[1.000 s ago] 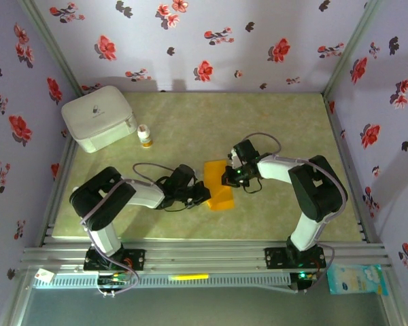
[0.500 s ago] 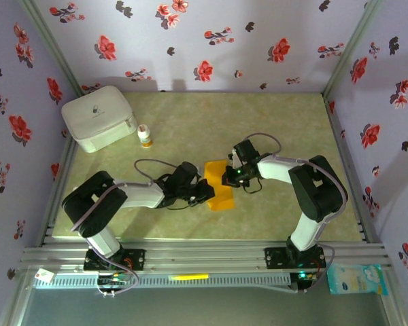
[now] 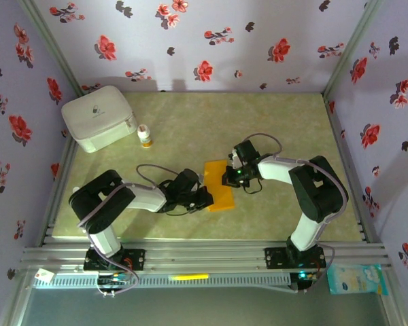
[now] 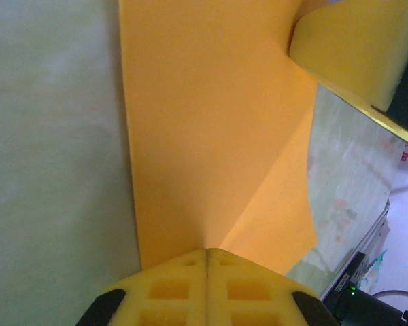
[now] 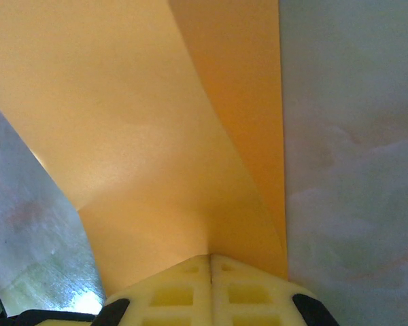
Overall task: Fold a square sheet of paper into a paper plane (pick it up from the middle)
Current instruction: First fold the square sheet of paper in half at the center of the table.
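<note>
Orange paper [image 3: 219,191] lies on the surface [image 3: 272,129] between the two arms as a folded oblong, narrower than a square, with one layer bowed upward. Left end effector [image 3: 202,198] has its fingers pressed together, pressing and sliding on the paper near its near-left edge; right end effector [image 3: 230,180] is likewise shut, pressing down on top of the paper. Progress appears early: a lengthwise fold seems made, while the pointed nose, wings and centre ridge remain.

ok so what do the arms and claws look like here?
Left arm and right arm: white links, bulky black joints, a thin black cable looping by each wrist. Left claw and right claw have yellow fingers moulded with square recesses. A green light glows on the right wrist.
</note>
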You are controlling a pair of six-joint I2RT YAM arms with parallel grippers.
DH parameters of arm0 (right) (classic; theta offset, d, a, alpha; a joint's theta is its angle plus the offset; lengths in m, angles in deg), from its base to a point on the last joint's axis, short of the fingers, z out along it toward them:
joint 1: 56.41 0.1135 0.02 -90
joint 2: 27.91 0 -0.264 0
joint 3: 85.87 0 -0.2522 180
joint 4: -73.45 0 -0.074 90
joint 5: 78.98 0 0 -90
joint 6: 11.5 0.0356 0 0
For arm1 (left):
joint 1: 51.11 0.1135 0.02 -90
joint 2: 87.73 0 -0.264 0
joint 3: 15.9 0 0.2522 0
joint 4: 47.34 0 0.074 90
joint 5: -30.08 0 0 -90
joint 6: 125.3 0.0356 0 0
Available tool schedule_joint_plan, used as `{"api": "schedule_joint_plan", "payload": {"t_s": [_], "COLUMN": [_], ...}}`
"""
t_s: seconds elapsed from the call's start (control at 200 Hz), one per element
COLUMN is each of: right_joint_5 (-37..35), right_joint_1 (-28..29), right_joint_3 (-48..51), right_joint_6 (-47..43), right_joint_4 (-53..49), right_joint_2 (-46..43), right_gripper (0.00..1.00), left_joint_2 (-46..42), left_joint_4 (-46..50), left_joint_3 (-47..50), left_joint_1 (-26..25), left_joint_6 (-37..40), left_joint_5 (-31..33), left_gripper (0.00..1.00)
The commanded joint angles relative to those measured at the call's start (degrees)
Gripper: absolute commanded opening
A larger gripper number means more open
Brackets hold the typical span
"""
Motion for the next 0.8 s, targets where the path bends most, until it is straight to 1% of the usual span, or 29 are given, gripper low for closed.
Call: {"api": "schedule_joint_plan", "payload": {"t_s": [0.0,0.12,0.245,0.375,0.495,0.585,0.79], "right_joint_5": [-7.75,-7.68,-7.65,-7.53,-7.52,-7.51,-7.85], "right_joint_1": [-0.45,-0.45,-0.45,-0.45,-0.50,-0.45,-0.45], "right_joint_3": [3.44,3.27,3.26,3.32,3.29,3.53,3.88], "right_joint_6": [0.57,0.55,0.51,0.55,0.46,0.45,0.17], "right_joint_4": [-8.37,-8.41,-8.52,-8.49,-8.46,-8.34,-8.41], "right_joint_2": [2.68,2.72,2.70,2.58,2.72,2.75,3.05], "right_gripper": [0.00,0.00,0.00,0.00,0.00,0.00,0.00], "left_joint_2": [-2.60,-5.03,-6.21,-4.98,-2.02,-0.43,-0.02], "left_joint_4": [6.27,6.90,5.12,4.15,4.00,2.98,-1.70], "left_joint_3": [2.18,0.95,-0.79,-2.50,-3.74,-2.41,3.95], "left_joint_1": [-1.17,-1.40,-1.39,-1.41,-1.40,-1.39,-1.90], "left_joint_6": [1.63,3.33,3.56,3.55,3.41,2.04,-0.66], "left_joint_5": [0.90,0.90,1.39,2.09,0.76,0.75,-0.43], "left_gripper": [0.00,0.00,0.01,0.02,0.03,0.03,0.03]}}
